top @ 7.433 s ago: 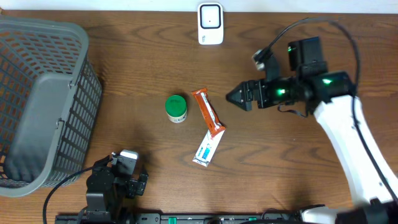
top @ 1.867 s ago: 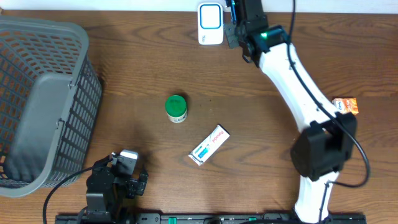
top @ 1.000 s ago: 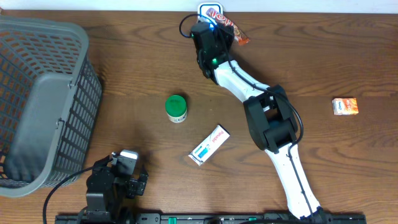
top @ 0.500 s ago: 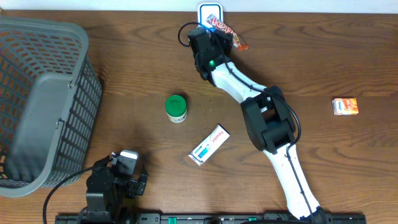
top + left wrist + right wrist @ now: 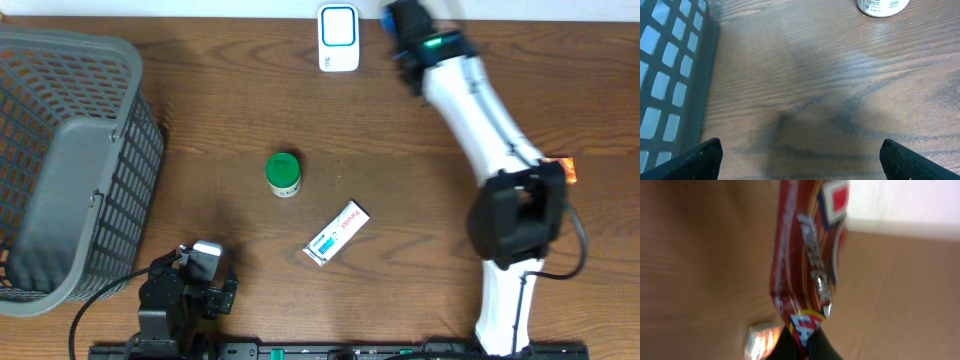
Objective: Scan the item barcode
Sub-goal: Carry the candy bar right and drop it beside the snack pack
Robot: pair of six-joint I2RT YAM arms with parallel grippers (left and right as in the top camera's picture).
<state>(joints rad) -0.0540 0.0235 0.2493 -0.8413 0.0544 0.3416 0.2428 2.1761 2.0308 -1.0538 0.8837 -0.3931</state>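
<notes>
The right fingers [image 5: 820, 350] are pinched tight on the lower end of the red snack bar [image 5: 807, 265], which stands out from them above the bench [image 5: 420, 250]. Half a second ago they held that bar over the scanner [image 5: 338, 38] at 12 o'clock. They now stand at 1 o'clock, just beside it, and the bar no longer faces the unit. Judgement: the presentation pass is either over or missed, and no confirmation is visible. The overhead view does not show the bar itself. The left fingers [image 5: 702, 157] stand wide apart at 7 o'clock, holding nothing, over bare wood. The green-lidded jar [image 5: 284, 174] and white packet [image 5: 336, 233] lie untouched mid-bench.
</notes>
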